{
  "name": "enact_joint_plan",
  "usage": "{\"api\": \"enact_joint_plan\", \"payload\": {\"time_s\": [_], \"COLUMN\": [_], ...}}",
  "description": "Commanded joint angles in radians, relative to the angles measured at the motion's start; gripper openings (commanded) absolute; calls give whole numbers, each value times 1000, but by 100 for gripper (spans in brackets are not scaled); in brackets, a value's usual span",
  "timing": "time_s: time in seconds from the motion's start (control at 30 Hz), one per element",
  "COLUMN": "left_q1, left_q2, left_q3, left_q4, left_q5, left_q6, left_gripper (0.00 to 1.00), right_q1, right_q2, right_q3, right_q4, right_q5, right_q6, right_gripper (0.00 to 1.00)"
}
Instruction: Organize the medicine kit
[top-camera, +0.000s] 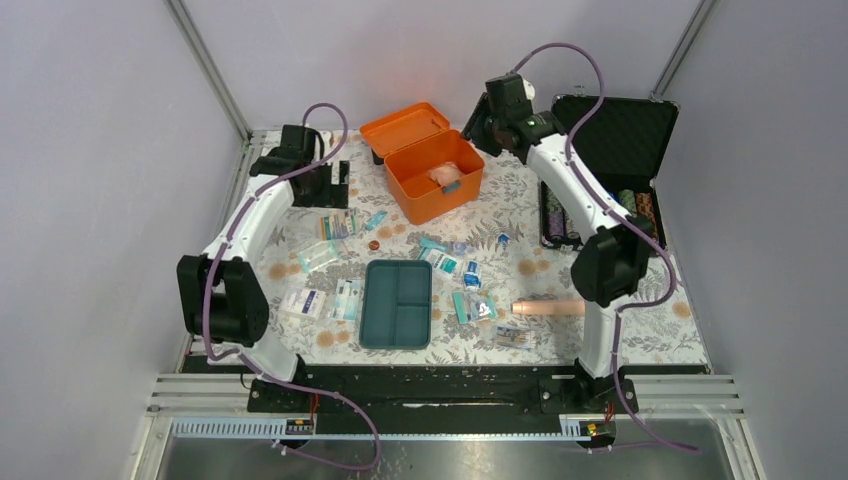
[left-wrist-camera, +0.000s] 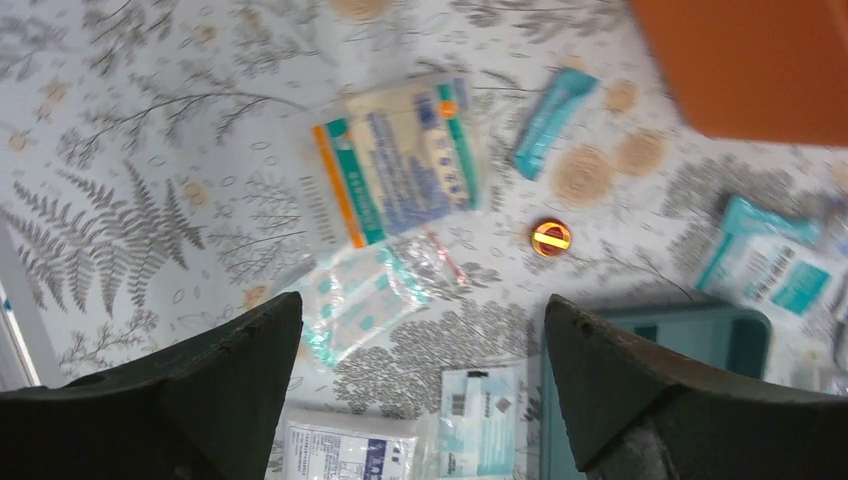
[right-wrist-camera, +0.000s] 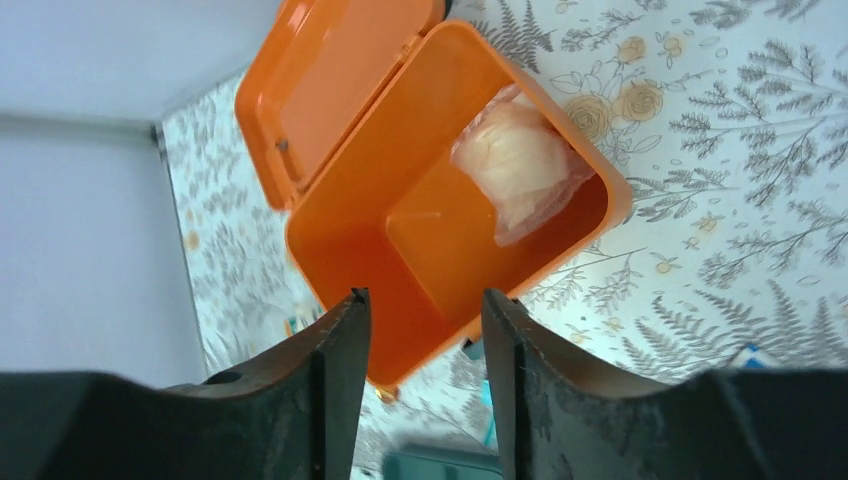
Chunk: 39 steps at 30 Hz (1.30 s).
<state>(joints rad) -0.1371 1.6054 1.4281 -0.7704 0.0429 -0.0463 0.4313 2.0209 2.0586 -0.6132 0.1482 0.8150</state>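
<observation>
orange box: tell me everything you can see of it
Glossy orange plastic box, rectangular with rounded corners, standing upright on the patterned table at its far middle. Its hinged lid is swung fully open behind it. Inside, a crumpled clear bag of pale material lies at one end. The right end effector hovers above the box, jaws apart, not touching it.

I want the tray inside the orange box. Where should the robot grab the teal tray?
Probably the teal tray by its near short wall, from straight above: it lies flat, open side up, and nothing crowds that thin upright rim.
</observation>
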Motion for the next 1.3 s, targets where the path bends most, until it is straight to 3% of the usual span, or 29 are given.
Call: {"api": "enact_joint_plan", "payload": {"time_s": [0.0, 0.07, 0.17, 0.43, 0.57, 0.8, 0.87, 1.07, 1.17, 1.27], "left_q1": [68, 89, 123, 234, 272, 283, 283, 282, 282, 281], "left_q2": [82, 126, 173, 336, 401, 472, 484, 450, 392, 328], "left_q3": [20, 35, 38, 93, 114, 131, 133, 133, 125, 139], "left_q4": [-21, -32, -26, -28, -8, 33, 43, 41, 40, 30], "left_q5": [-82, -83, -76, 14, 163, 260, 274, 285, 249, 332], "left_q6": [-107, -135, -174, -215, -228, -246, -242, -218, -213, -182], "left_gripper": [88, 87, 84, 67, 60, 55, 45, 2, 0, 0], "right_q1": [-46, -77, -125, -183, -184, -185, -184, -185, -185, -186], "right_q2": [-129, -185, -272, -452, -498, -514, -509, -490, -479, -466], "right_q3": [-112, -188, -318, -567, -622, -641, -639, -635, -637, -625], "right_q4": [107, 122, 131, 104, 90, 79, 74, 69, 81, 94], "right_q5": [-253, -382, -458, -448, -435, -421, -420, -433, -469, -537], "right_q6": [-366, -446, -465, -504, -528, -550, -556, -587, -619, -659], "right_gripper": [54, 54, 54, 54, 55, 55, 55, 55, 55, 56]}}
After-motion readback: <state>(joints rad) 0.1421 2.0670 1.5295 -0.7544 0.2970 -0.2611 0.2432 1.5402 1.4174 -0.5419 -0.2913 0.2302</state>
